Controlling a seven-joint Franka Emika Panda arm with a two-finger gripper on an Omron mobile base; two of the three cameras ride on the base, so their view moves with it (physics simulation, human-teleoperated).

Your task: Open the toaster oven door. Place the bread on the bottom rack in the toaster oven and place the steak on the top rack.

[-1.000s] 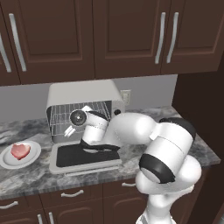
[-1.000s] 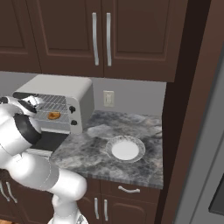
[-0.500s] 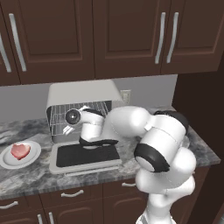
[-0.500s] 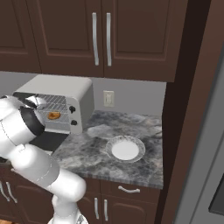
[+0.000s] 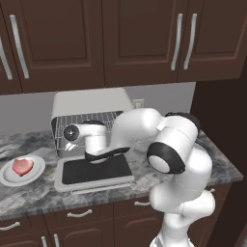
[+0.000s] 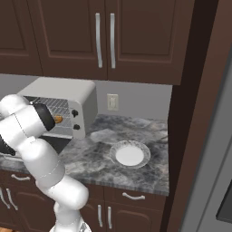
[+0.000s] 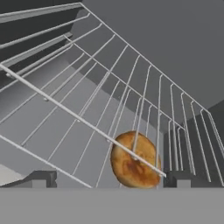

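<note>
Hand view: bread (image 7: 133, 160) on bottom rack (image 7: 78, 135), claw (image 7: 109, 179) wide, holding nothing.
Door (image 5: 94, 172) lies flat, giving rack access; steak (image 5: 22, 166) waits on plate (image 5: 9, 179), table left.

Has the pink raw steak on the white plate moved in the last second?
No. In the left base view the pink raw steak sits on the white plate, left of the light grey toaster oven, just as before.

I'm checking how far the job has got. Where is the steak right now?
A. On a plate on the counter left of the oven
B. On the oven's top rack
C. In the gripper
A: the steak lies on the plate left of the toaster oven.
</note>
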